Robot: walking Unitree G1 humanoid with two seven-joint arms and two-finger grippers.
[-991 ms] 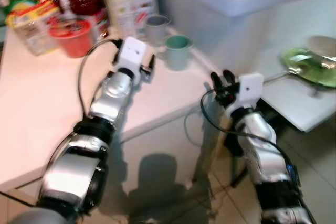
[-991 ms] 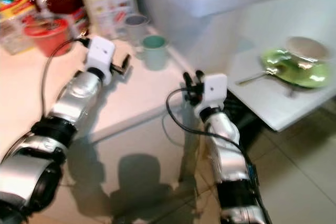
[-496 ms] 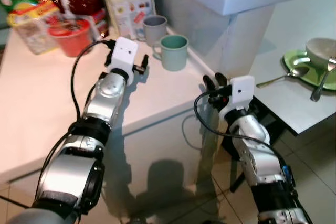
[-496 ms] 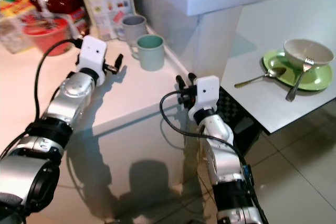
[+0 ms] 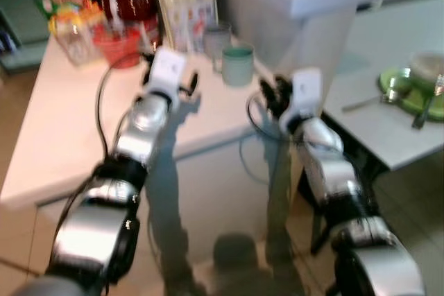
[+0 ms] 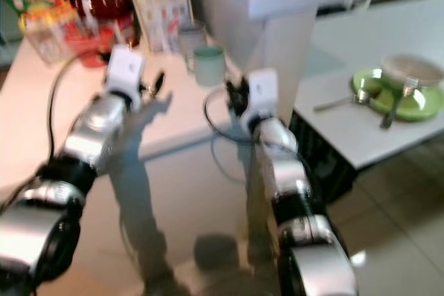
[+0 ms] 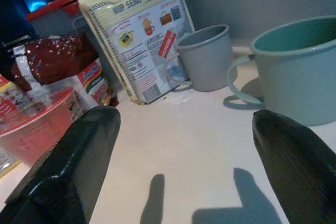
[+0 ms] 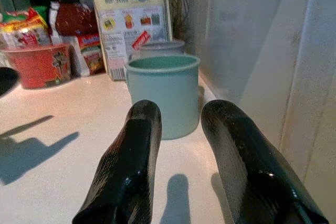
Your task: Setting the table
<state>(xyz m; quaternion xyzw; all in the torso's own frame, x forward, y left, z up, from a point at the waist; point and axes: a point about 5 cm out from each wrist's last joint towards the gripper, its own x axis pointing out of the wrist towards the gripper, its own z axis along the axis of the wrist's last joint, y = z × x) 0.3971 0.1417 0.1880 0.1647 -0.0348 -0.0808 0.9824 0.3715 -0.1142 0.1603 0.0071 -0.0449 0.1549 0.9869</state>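
Task status: partly complete, by estimate. On the lower white table (image 6: pixel 361 136): green plate (image 6: pixel 416 105) set with bowl (image 6: pixel 415 71), fork (image 6: pixel 392 105) and spoon (image 6: pixel 340 102). No cup beside them. Remaining, by estimate: grasp and transfer of a cup.

Task item: teal mug (image 8: pixel 163 94), upright on the worktop (image 5: pixel 62 129) near its edge, handle toward the left arm, apparently empty. Grey mug (image 7: pixel 206 56) just behind, beside a yellow packet (image 7: pixel 139 30).

Right gripper (image 8: pixel 181 145): jaws slightly parted, empty, aimed at the teal mug, short of contact. Left gripper (image 7: pixel 184 145): jaws wide open, empty, above the worktop near both mugs.
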